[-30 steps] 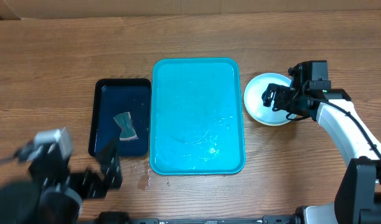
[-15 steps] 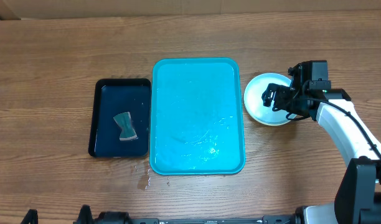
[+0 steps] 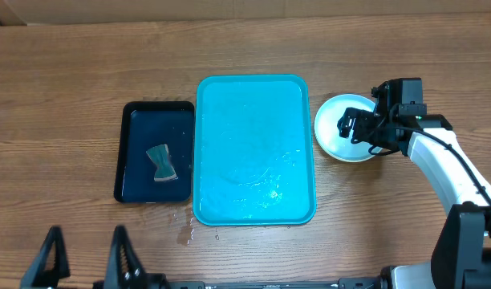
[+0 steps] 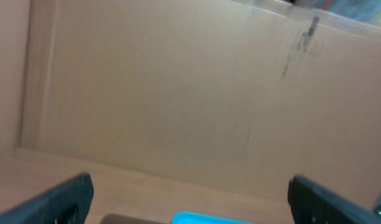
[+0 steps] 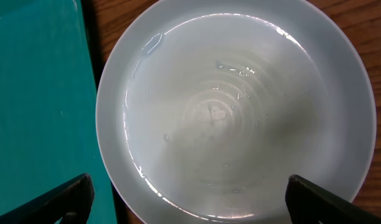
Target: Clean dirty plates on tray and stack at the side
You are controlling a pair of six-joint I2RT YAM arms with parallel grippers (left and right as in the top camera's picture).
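The cyan-blue tray (image 3: 255, 148) lies mid-table with water drops on it and no plate on it; its far edge shows in the left wrist view (image 4: 203, 219). A whitish plate sits on the table right of the tray. It fills the right wrist view (image 5: 234, 106), wet and with no smears. I cannot tell if other plates lie under it. My right gripper (image 3: 354, 127) hovers over the plate, open and empty (image 5: 190, 202). My left gripper (image 3: 85, 241) is open and empty at the front left edge (image 4: 190, 199).
A black tray (image 3: 156, 152) left of the blue tray holds a grey-blue sponge (image 3: 160, 163). Water drops lie on the table at the blue tray's front left corner (image 3: 188, 233). A cardboard wall (image 4: 178, 93) stands behind the table.
My left arm swung out of the overhead view from the front left. Now only its open fingers show at the bottom edge. The right arm and the plate have not moved.
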